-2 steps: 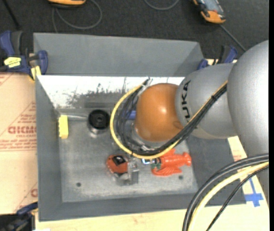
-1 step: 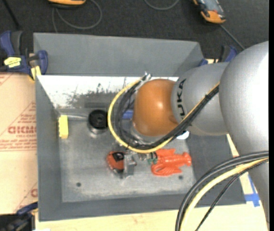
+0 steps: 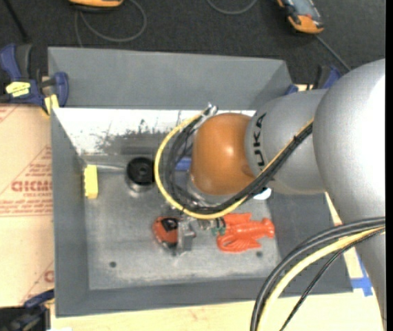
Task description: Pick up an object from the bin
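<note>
**Bin contents, with tool low at front-middle beside a red piece**

1. Bin: grey metal. The floor is mostly bare, with a few loose things and no heap.
2. Tool: hangs under the orange cover, down close to the floor at the bin's front-middle. State: cannot tell whether wide, narrow or holding, as the cover and the cables hide much of it.
3. Red piece: small and rounded, red-orange with a dark patch. It lies on the floor at the tool's side toward the view's left, and seems to touch it. Probably the thing to be picked, though no grip on it can be seen.
4. Orange toy: larger, flat and lobed, just beside the tool on the opposite side.
5. Black disc: toward the back wall, apart from the tool.
6. Yellow block: by the wall at the view's left, well apart from the rest.

Risks, as judged from this layout:
- If the red piece sits outside the tool and not within it, closing would catch nothing, or would nudge the piece away across the smooth floor.
- A rounded piece gripped off-centre could squirt out or drop on the lift.
- The tool is already near the floor, so further descent could press it into the metal.
- A sideways correction could snag the orange toy.
</note>
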You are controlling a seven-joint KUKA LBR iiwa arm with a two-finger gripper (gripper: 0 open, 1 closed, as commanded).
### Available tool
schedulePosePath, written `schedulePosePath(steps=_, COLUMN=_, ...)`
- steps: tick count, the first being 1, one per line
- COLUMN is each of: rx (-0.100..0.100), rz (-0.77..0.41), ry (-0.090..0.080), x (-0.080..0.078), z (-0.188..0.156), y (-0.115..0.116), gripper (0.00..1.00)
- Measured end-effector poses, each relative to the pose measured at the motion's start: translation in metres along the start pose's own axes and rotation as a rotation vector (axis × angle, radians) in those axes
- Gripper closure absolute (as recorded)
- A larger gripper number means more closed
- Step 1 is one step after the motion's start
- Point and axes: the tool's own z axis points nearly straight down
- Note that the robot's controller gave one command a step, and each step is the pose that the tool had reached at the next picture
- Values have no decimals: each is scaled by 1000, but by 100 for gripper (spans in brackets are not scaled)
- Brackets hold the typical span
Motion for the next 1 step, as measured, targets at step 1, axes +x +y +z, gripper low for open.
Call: schedulePosePath(steps=1, rx=0, rz=1, ry=0, x=0, z=0, y=0, gripper=100)
